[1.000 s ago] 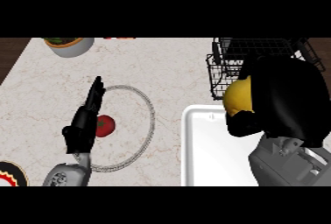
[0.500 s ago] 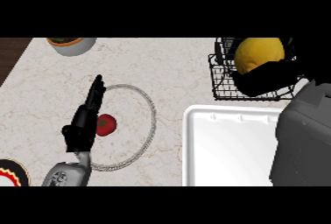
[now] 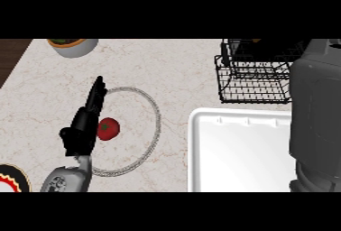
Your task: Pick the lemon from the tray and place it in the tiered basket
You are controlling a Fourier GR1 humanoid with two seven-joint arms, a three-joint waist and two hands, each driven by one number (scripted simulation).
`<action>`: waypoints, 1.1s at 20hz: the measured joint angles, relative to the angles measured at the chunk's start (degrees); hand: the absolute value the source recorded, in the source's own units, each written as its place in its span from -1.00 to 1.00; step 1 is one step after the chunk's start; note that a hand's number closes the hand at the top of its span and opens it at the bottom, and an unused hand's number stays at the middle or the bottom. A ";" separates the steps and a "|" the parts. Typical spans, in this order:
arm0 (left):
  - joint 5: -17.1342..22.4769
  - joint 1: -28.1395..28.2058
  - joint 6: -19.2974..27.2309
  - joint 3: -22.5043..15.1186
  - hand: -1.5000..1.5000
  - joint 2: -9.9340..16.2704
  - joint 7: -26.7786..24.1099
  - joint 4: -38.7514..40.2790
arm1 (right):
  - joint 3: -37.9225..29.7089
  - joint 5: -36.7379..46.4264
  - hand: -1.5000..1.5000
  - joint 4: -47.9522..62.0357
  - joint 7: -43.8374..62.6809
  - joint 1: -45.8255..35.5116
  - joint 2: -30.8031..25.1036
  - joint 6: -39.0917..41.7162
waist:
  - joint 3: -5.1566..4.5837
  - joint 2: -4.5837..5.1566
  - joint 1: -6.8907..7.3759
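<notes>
The step in hand is judged to be the release into the basket [image 3: 253, 85]. It is best done with the lemon lowered well inside the wire walls and over the middle of a tier before it is let go, since a round fruit set near a rim may be expected to roll. The arm should then be lifted straight up so that the wires are not caught.

The right forearm [image 3: 313, 113] is seen along the right edge, reaching to the basket's top, where a dark shape is taken to be the right hand [image 3: 279, 45]; whether it is clamped or apart cannot be told. The left hand [image 3: 83, 124] is laid open beside a tomato [image 3: 108, 128], fingers straight, holding nothing.

The lemon itself is not seen. None lies on the white tray [image 3: 194, 149], so it is judged to be hidden at the basket, under the right hand. Its colour and shape cannot be told here
</notes>
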 measured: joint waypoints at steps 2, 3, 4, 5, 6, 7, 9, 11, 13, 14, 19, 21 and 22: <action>-0.66 -0.03 0.50 -0.31 0.00 -0.48 -0.44 0.20 | -0.11 0.41 1.00 3.59 -1.97 -0.23 -2.00 -2.68 | -0.01 0.03 0.03; -0.65 0.57 0.31 -0.41 0.00 -0.38 -0.24 -0.66 | 0.12 0.67 1.00 4.99 -2.48 -0.19 -2.55 -3.72 | 0.00 0.01 0.05; -0.99 0.52 0.61 -0.56 0.00 -0.74 -0.71 -0.12 | -0.01 0.71 1.00 6.45 -3.26 -0.34 -3.32 -4.90 | 0.01 0.02 0.03; -1.28 -0.11 0.92 -0.70 0.00 -1.14 -0.18 0.14 | 0.06 0.92 1.00 8.20 -4.30 -0.32 -4.26 -6.12 | 0.00 0.03 0.01; -1.20 -0.01 0.81 -0.54 0.00 -1.13 -0.55 0.43 | -0.22 0.93 1.00 9.81 -5.51 -0.40 -5.53 -7.14 | 0.00 0.05 0.01; -1.03 -0.18 0.52 -0.27 0.00 -0.92 -0.50 0.44 | 0.02 1.20 1.00 11.02 -6.63 0.44 -6.31 -8.48 | 0.00 0.04 -0.02; -0.85 -0.47 0.17 0.14 0.00 -0.73 -0.45 0.72 | -0.10 1.42 1.00 13.88 -8.73 1.10 -8.03 -10.97 | 0.02 0.06 -0.03; -1.00 -0.95 0.14 0.27 0.00 -0.84 -0.25 1.02 | -0.55 1.28 1.00 17.01 -9.64 0.79 -8.60 -13.10 | 0.01 0.05 -0.01; -0.92 -0.27 -0.01 0.06 0.00 -0.84 0.18 -0.11 | -3.84 -0.23 -1.00 17.79 -8.12 0.97 -7.80 -15.59 | 0.03 0.02 0.09; -1.09 -0.34 0.13 0.01 0.00 -0.90 0.34 -0.26 | -5.22 -0.88 -1.00 18.47 -7.21 0.88 -7.07 -17.05 | 0.04 0.03 0.13; -1.04 0.18 -0.01 0.14 0.00 -1.17 -1.05 0.62 | -10.45 -5.78 -1.00 21.53 -8.43 1.88 -5.78 -22.95 | 0.04 0.07 0.06; -0.81 -0.24 -0.37 0.67 0.00 -0.80 -0.96 1.00 | -11.93 -7.66 -1.00 22.21 -9.33 2.01 -5.36 -25.44 | 0.04 0.06 0.00; -0.67 -0.52 -0.37 0.94 0.00 -0.84 -1.09 1.43 | -12.92 -8.78 -1.00 21.56 -9.27 1.79 -5.35 -26.08 | 0.04 0.04 -0.13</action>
